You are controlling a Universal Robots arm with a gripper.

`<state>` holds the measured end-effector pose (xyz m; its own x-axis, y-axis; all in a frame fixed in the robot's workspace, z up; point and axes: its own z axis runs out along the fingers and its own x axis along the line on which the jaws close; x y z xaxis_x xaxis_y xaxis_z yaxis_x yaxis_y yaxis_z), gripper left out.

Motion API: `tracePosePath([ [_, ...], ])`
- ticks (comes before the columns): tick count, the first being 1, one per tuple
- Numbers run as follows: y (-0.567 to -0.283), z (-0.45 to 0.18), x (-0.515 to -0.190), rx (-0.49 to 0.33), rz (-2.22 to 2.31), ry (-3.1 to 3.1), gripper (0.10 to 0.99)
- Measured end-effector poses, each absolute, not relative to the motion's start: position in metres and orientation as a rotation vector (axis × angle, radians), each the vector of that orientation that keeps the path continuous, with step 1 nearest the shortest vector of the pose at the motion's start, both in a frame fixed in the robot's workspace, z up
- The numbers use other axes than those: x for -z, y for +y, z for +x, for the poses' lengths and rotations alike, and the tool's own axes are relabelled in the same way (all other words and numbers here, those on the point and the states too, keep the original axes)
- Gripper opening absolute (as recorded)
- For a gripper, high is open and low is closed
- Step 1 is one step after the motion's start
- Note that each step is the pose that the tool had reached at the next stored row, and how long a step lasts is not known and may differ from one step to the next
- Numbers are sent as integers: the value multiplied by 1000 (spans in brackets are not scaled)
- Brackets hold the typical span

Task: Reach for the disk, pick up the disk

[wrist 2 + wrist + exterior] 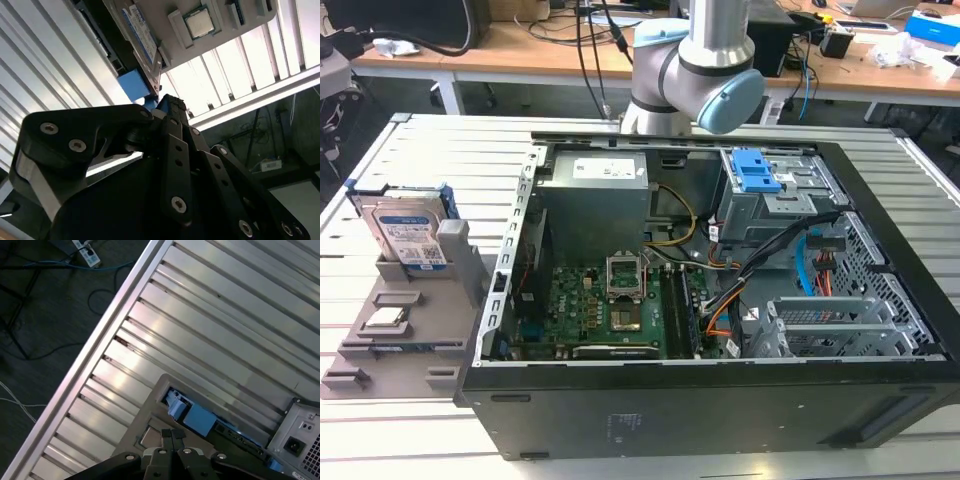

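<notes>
The disk [408, 232] stands upright in a slot of a grey holder [460, 265] at the exterior view's left. It is silver with a white-and-blue label and a blue carrier around it. In the second wrist view, the disk's label [141, 32] and blue carrier [132, 82] lie just beyond my gripper [167, 102]. In the first wrist view, the gripper [172, 434] hangs well above the holder [150, 405], with the disk [200, 419] seen edge-on close to the fingertips. The fingers are shut together with nothing between them.
An open computer case [720, 300] fills the middle of the slatted table [380, 150], right of the holder. A small square silver chip [200, 22] lies on the holder. The table's edge [100, 340] and a floor with cables run beside it. The arm [695, 60] rises behind the case.
</notes>
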<state>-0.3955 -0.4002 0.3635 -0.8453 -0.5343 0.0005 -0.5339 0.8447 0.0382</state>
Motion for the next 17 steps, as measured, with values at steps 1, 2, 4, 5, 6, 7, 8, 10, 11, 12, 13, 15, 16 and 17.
tracePosePath([
  [1,-400,-396,-364,57,890,-3000,106],
  [2,-400,-396,-364,57,917,-2992,106],
  [4,-400,-396,-364,57,950,-2981,106],
  [5,-400,-396,-364,57,980,-2971,106],
  [6,-400,-396,-364,56,997,-2965,106],
  [7,-400,-396,-364,56,1011,-2960,106],
  [8,-400,-396,-364,56,1032,-2953,106],
  [10,-400,-396,-364,56,1093,-2930,106],
  [11,-400,-396,-364,56,1112,-2923,106],
  [12,-400,-396,-364,56,1127,-2917,106],
  [13,-400,-396,-364,55,1142,-2911,106],
  [15,-400,-396,-364,55,1174,-2898,106],
  [16,-400,-396,-364,55,1194,-2889,106],
  [17,-400,-396,-364,55,1208,-2883,106],
])
